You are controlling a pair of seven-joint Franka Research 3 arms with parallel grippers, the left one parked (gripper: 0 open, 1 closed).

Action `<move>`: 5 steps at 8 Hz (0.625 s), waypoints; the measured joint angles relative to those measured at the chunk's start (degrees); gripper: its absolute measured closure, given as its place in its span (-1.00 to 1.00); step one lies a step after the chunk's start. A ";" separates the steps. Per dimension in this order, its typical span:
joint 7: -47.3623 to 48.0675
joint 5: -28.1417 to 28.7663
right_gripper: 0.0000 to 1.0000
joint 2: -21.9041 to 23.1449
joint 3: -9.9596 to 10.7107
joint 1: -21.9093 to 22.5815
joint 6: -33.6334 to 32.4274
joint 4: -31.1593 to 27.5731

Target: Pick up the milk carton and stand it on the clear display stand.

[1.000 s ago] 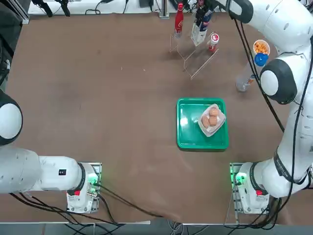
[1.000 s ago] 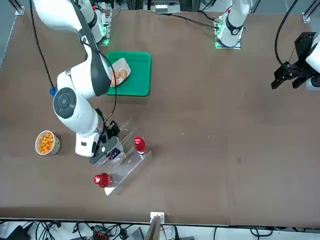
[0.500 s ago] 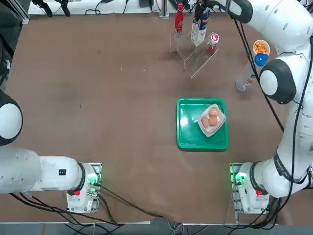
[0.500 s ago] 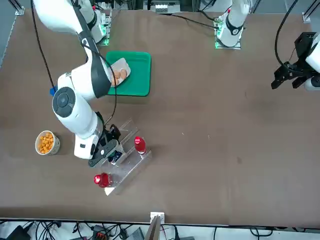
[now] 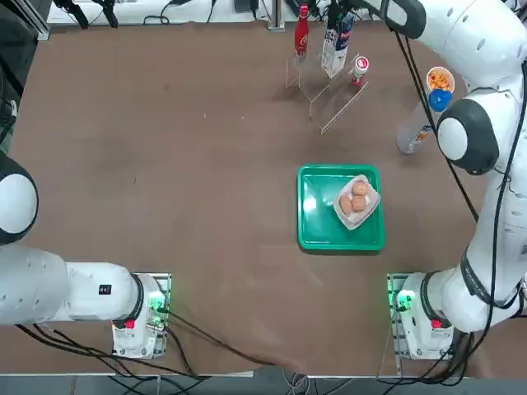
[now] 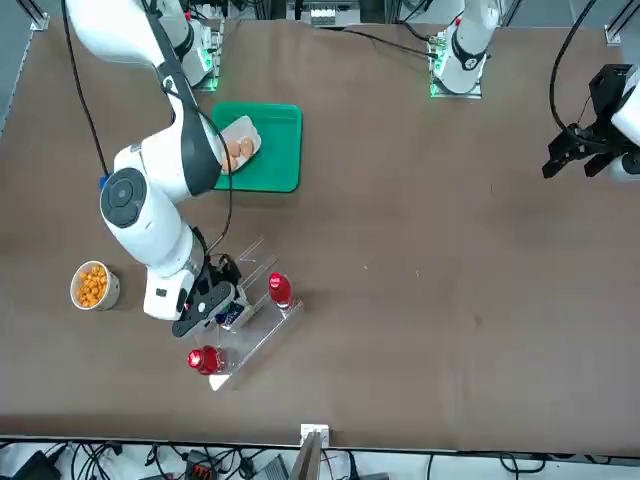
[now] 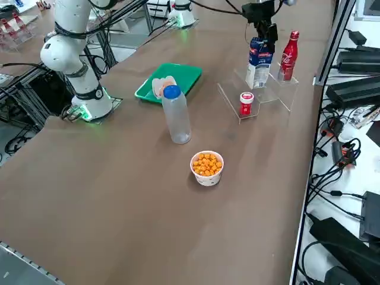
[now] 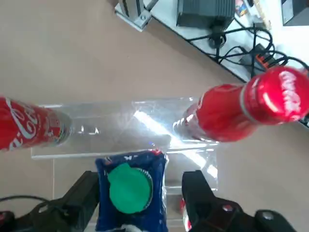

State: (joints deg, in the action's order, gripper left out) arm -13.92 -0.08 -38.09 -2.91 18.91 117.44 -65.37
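While the milk carton [image 7: 259, 64] is standing upright on the clear display stand [image 7: 276, 94], its teal round cap [image 8: 129, 188] is facing up and its dark blue and white sides are showing. The stand is sitting near the far edge of the table [image 5: 189, 148], toward the far right corner. The right gripper [image 8: 140, 195] is hovering at the carton's top, with its two fingers spreading wide, one on each side of the gable. A gap is showing between one finger and the carton; whether the other is touching, the pictures are not making clear. The fingers are not clamping the carton, and the stand is carrying it.

Sharing the stand, a tall red bottle [image 7: 288, 56] is rising beside the carton, closer to the table's far edge. A small red and white bottle [image 7: 246, 103] is standing on the carton's other side, toward the table's right edge.

Farther out, a white cup [image 7: 206, 168] is holding small orange pieces on the right part of the table. A translucent bottle with a blue cap [image 7: 177, 116] is standing between that cup and a green tray [image 5: 317, 234]. The tray is lying well apart from the stand, closer to the near edge, and is carrying a pale pack of eggs [image 5: 356, 202].
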 joint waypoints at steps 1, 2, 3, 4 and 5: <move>0.47 -0.01 -1.00 0.05 0.00 0.01 0.14 0.82; 0.62 -0.01 -1.00 0.16 0.00 0.01 0.12 1.65; 0.78 -0.01 -1.00 0.49 0.00 0.01 -0.03 2.30; 0.87 -0.01 -1.00 1.11 0.01 0.01 -0.57 2.57; 1.34 -0.01 -1.00 2.02 0.08 -0.01 -1.84 2.97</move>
State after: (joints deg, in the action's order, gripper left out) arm -12.58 -0.09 -36.07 -2.83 18.90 115.60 -62.39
